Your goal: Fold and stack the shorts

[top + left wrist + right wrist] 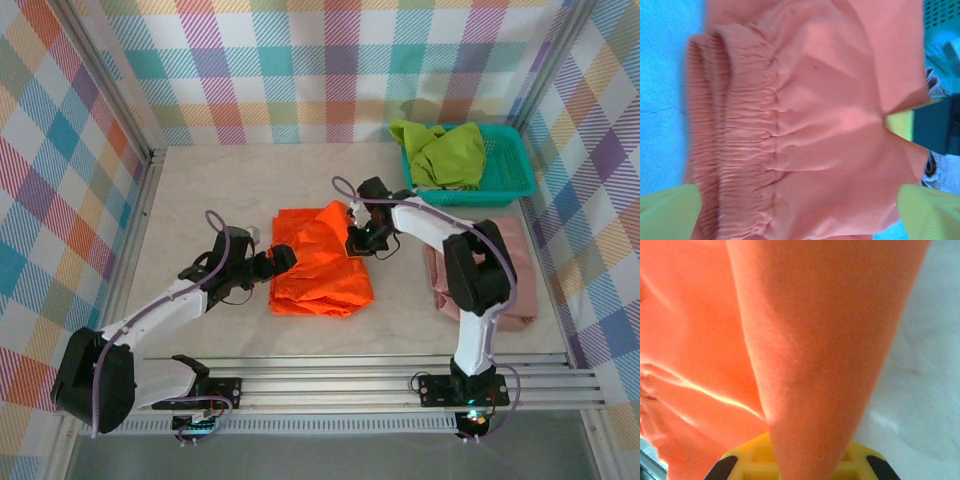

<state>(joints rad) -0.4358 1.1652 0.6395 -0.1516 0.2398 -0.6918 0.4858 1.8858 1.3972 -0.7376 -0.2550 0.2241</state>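
Leftward first: note left fingers (670,212) spread wide at the gathered waistband of the orange shorts (320,262), gripping nothing. Find those shorts part-folded at mid-worktop (200,200), with right fingers (750,464) pressed together on a raised fold of the cloth. Expect light, limp, slightly slippery fabric; probably best to pinch the thick elastic band or a doubled hem. Further right, see green shorts (445,152) heaped in the basket (500,182) and pink shorts (525,290) flat nearer the front.
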